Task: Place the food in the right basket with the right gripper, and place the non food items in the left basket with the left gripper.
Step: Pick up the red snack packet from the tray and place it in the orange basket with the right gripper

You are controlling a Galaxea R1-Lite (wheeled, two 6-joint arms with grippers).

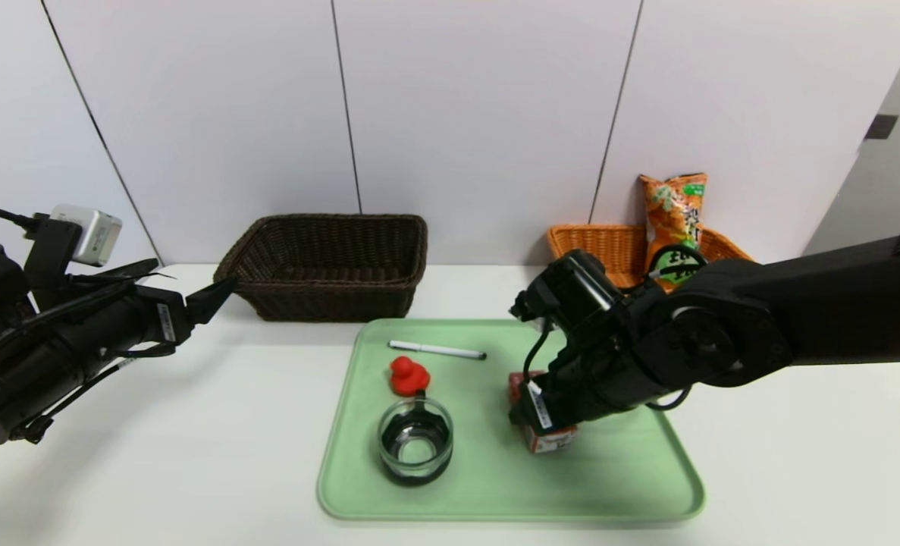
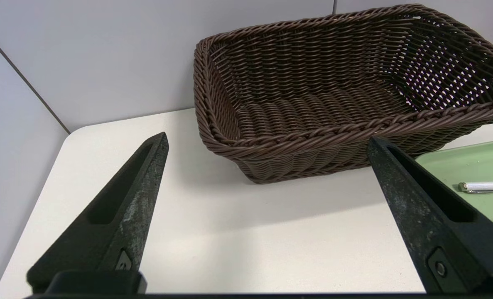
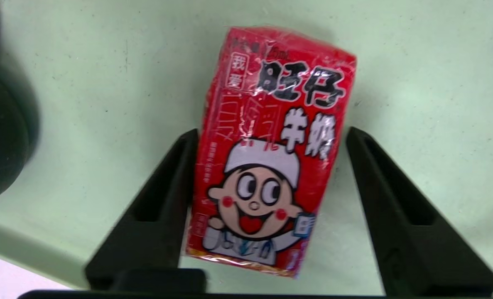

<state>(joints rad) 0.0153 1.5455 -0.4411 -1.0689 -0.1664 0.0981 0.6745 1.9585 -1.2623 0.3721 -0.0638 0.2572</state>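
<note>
**Carton between the right pincer's fingers**

The right pincer (image 3: 267,137) straddles the red drink carton (image 3: 267,166) on the green tray (image 3: 84,104): one finger touches the carton's side, the other stands just off it, so the jaws are part open with no grip. The left pincer (image 2: 267,141) hangs wide open and empty near the dark basket (image 2: 333,83).
</note>
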